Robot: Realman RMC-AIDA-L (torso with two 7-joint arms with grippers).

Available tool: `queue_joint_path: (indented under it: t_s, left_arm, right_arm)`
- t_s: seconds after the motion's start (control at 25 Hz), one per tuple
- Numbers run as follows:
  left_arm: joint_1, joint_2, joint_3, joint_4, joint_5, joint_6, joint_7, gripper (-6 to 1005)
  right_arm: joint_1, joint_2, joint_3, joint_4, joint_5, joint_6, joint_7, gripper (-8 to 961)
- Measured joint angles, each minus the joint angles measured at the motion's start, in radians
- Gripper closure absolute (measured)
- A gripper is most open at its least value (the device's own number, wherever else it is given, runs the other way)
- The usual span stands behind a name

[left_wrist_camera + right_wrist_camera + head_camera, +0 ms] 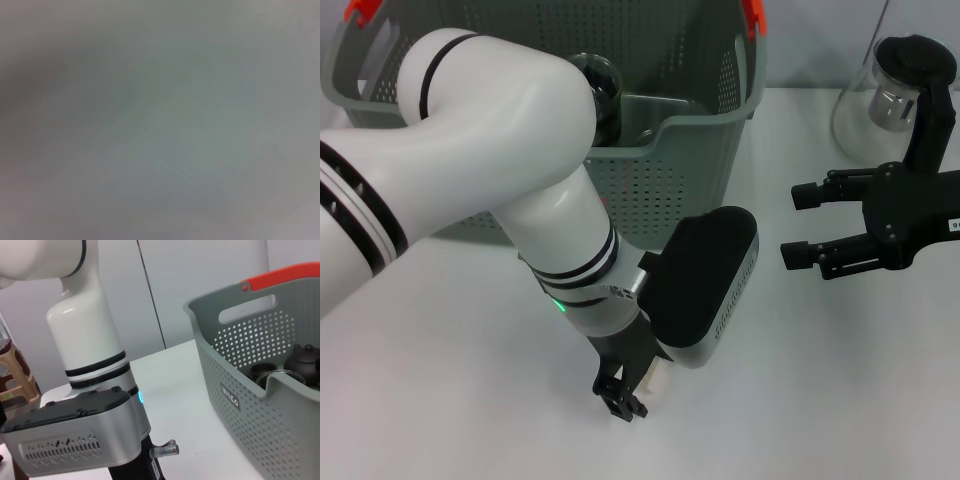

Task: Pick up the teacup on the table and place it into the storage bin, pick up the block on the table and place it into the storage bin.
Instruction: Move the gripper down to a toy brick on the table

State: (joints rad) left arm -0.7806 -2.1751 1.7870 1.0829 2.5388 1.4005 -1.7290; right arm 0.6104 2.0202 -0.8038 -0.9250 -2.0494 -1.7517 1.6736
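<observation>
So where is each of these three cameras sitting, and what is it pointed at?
Head view: from the robot's head, looking down on the table, storage bin, left gripper, right gripper.
Left wrist view: only blur.
Right wrist view: from the right wrist, facing the left arm and bin.
Head and right wrist views share the bin and left arm.

Even bright light, soft shadows; the left wrist view is wholly blurred.

The bin [695, 150] blocks the tabletop's [820, 400] far edge, with a pitcher [880, 100] at the far right corner. The left arm [550, 200] crosses the middle; the near right corner lies open.
</observation>
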Motion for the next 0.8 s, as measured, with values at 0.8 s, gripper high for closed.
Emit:
queue_joint_path:
  t_s: [0.8]
  left_arm:
    - [-0.005,0.0,0.014,-0.012,0.0,-0.035,0.001,367]
  right_arm:
    - [0.002,0.0,0.0,0.0,0.0,0.002,0.0,42]
